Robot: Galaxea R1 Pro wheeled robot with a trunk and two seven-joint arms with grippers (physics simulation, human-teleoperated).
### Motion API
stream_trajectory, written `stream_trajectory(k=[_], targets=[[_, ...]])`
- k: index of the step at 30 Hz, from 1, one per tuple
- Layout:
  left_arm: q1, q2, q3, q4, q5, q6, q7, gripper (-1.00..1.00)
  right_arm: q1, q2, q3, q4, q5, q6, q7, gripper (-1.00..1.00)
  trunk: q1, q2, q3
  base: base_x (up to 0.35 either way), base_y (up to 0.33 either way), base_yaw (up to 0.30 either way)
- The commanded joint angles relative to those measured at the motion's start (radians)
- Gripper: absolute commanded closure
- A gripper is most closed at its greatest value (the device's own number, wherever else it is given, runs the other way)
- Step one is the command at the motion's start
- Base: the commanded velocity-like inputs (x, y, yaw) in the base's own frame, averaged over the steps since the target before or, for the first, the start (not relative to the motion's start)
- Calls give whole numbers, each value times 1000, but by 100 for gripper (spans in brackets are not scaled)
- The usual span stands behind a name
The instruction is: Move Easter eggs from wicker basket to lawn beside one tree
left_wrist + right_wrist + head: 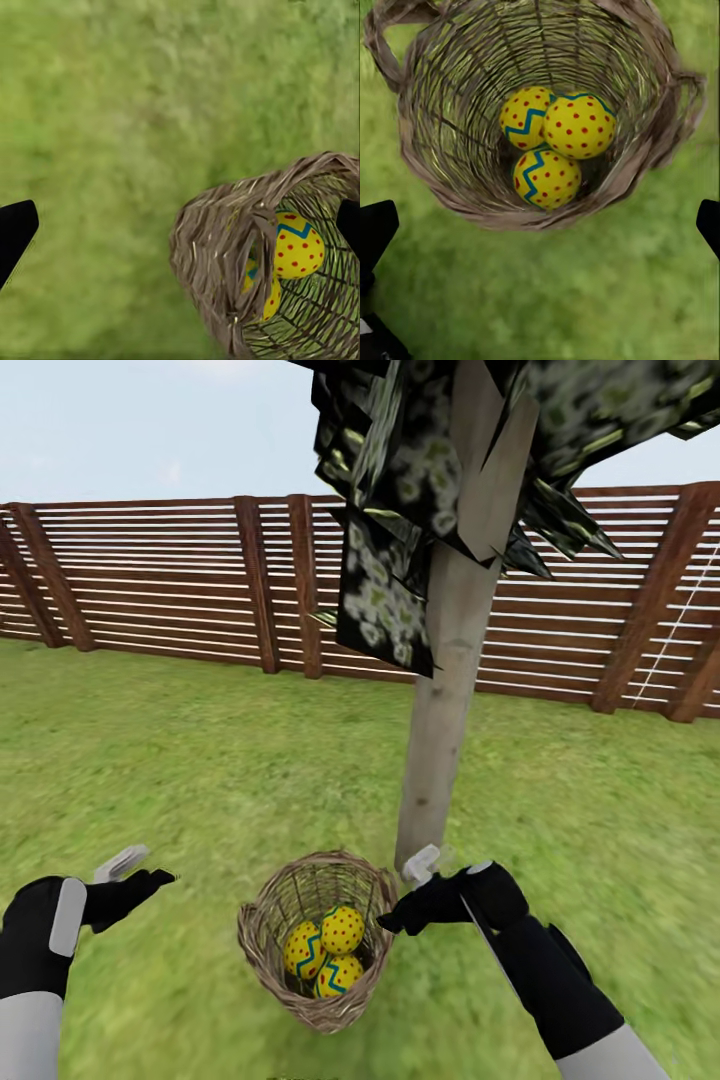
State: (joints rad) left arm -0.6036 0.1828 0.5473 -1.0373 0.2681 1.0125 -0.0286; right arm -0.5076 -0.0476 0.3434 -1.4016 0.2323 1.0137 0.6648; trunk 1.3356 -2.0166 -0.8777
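The wicker basket [318, 940], a round bucket of open-woven brown-grey cane with small loop handles, stands on the mottled green lawn [150, 760] just in front of the foot of the tree [440, 760], whose trunk is straight, bare and pale. All three Easter eggs [555, 139], smooth yellow with red dots and a blue zigzag band, lie bunched together, touching, at its bottom. The right gripper [405, 905] hangs at the basket's rim with its fingers spread apart, the left gripper [140, 875] is likewise parted over bare grass well off the basket's other side, and open lawn runs back to the brown slatted fence [180, 580].
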Motion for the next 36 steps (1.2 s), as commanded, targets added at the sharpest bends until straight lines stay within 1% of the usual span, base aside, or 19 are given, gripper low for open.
stream_trajectory(k=[1, 3, 4, 5, 7, 8, 10, 14, 17, 19, 20, 22, 25, 27, 28, 29, 30, 33, 36], targets=[[-1, 0, 2, 0, -1, 4, -3, -100, -1, 28, 18, 0, 38, 0, -7, -100, 0, 0, -1, 0, 0, 299], [-1, 0, 2, 0, -1, 0, -3, -100, 0, 77, 38, 1, 98, 0, -51, -100, 0, 0, -3, 0, 0, 299], [-1, 0, 2, 0, -1, -1, -3, -100, 0, 115, 45, 3, 144, 0, -80, -100, 0, 0, -3, 0, 0, 298], [-1, 0, 2, 0, -1, -2, -3, -100, 0, 138, 47, 7, 170, 0, -93, -100, 0, 0, -4, 0, 0, 298], [-1, 0, 1, 0, -1, -3, -3, -100, 0, 175, 51, 20, 214, 1, -110, -100, 0, 0, -5, 64, 29, 296], [-1, 0, 1, 1, -1, -3, -3, -100, 0, 180, 51, 26, 219, 1, -112, -100, 0, 0, -5, 182, 91, 293], [-1, -1, 1, 1, -1, -3, -3, -100, -1, 184, 51, 41, 224, 1, -115, -100, 0, 0, -6, 235, 119, 263], [-1, -3, 0, 2, -1, -3, -4, -100, -1, 182, 46, 74, 224, -1, -117, -100, 0, 0, -7, 278, 162, 83], [-1, -12, 0, 2, -1, -3, -4, -100, 0, 184, 46, 88, 221, 0, -116, -100, 0, 0, -7, 279, 219, 11], [-1, -17, 0, 2, -1, -3, -4, -100, -1, 188, 46, 127, 220, 2, -116, -100, 0, 0, -7, 247, 249, 3], [-1, -18, 0, 2, -1, -3, -4, -100, 0, 190, 43, 183, 215, 3, -113, -100, 0, 0, -7, 155, 166, 1], [-1, -20, 1, 1, -1, -3, -4, -100, 0, 190, 37, 224, 188, 2, -110, -100, 0, 0, -7, 75, 80, 0], [-1, -22, 1, 0, -1, -3, -4, -100, 0, 189, 31, 263, 163, 2, -113, -100, 0, 0, -7, 25, 27, 0], [-1, -23, 1, 0, -1, -3, -4, -100, -1, 188, 13, 279, 158, 1, -114, -100, 0, 0, -7, 7, 7, 0], [-1, -23, 1, 0, -2, -3, -4, -100, -1, 187, -5, 287, 160, 1, -116, -100, 0, 0, -7, 3, 3, 0], [-1, -23, 0, 0, -2, -3, -4, -100, -1, 187, -14, 291, 161, 1, -121, -100, 0, 0, -7, 2, 2, 0], [-1, -24, 0, 1, -2, -3, -4, -100, -5, 186, -23, 312, 161, -1, -153, -100, 0, 0, -7, 0, 0, 0], [-1, -25, 0, 1, -1, -3, -4, -100, -21, 190, -28, 353, 157, -2, -212, -100, 0, 0, -7, 0, 0, 0], [-1, -25, 0, 2, -1, -3, -4, -100, -47, 196, -30, 372, 156, -3, -233, -100, 0, 0, -7, 0, 0, 0]])
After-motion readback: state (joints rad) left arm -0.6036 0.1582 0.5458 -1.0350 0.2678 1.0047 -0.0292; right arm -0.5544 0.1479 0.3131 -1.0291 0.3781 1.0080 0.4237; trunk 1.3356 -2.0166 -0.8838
